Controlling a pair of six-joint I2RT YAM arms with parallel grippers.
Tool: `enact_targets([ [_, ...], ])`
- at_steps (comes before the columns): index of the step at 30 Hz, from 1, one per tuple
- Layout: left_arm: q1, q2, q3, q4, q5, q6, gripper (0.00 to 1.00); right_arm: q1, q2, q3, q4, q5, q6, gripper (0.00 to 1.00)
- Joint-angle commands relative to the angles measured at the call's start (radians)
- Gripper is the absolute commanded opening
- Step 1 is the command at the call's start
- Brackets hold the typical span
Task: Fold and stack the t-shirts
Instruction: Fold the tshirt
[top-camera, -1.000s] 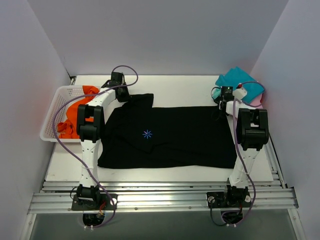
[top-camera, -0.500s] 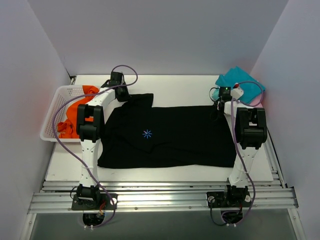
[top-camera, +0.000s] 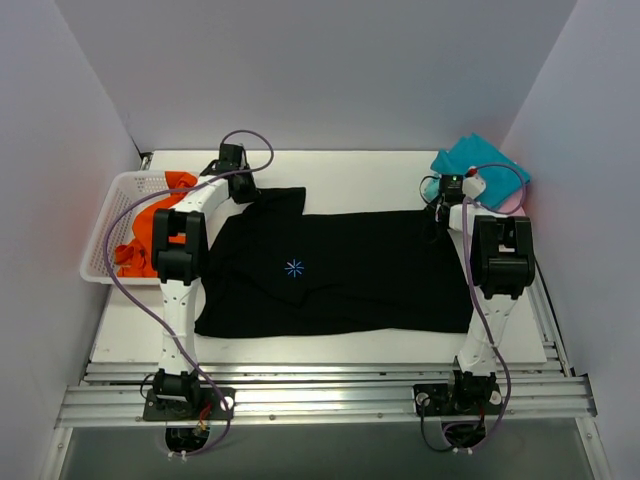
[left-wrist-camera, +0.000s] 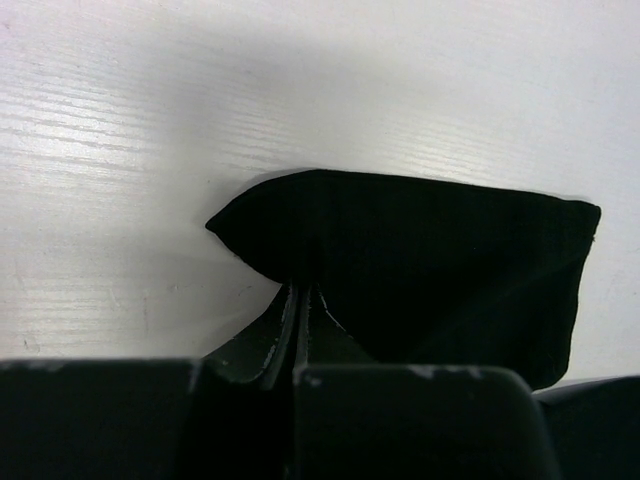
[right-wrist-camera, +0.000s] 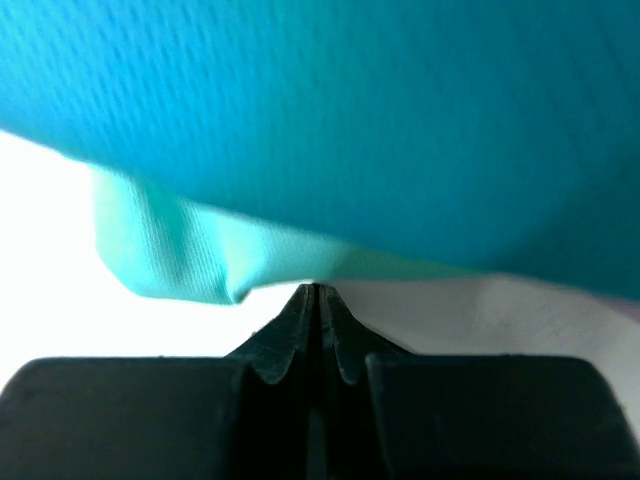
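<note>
The white bench (top-camera: 350, 170) fills most of the overhead view. The black t-shirt (top-camera: 350, 285) is spread flat across its middle. At the left edge sits a white mesh basket (top-camera: 104, 236) with the orange t-shirt (top-camera: 150, 225) heaped inside. In the upper right lies the teal t-shirt (top-camera: 485, 165), with the pink t-shirt (top-camera: 512, 203) peeking out beneath it. The left gripper (left-wrist-camera: 300, 296) is clenched on the black t-shirt's upper-left corner. The right gripper (right-wrist-camera: 316, 292) is closed tight by the teal edge, with no cloth visible between its fingers. A light-blue starburst mark (top-camera: 294, 267) shows left of centre.
</note>
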Motion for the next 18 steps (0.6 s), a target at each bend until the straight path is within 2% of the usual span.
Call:
enact_targets([
  [1, 0.009, -0.103, -0.003, 0.017, -0.012, 0.002, 0.02, 0.005, -0.082, -0.036, -0.038, -0.026, -0.008, 0.0],
  [11, 0.001, -0.205, -0.038, -0.012, -0.034, 0.0, 0.02, 0.02, -0.251, -0.038, -0.096, 0.011, -0.018, 0.0],
  [13, 0.002, -0.216, -0.048, -0.014, -0.034, 0.0, 0.02, 0.02, -0.246, -0.013, -0.151, 0.041, -0.018, 0.06],
  [15, -0.002, -0.225, -0.067, -0.014, -0.035, 0.002, 0.02, 0.02, -0.252, -0.01, -0.144, 0.04, -0.02, 0.0],
  [18, -0.005, -0.251, -0.1, -0.008, -0.04, 0.002, 0.02, 0.02, -0.264, -0.045, -0.109, 0.014, -0.021, 0.0],
])
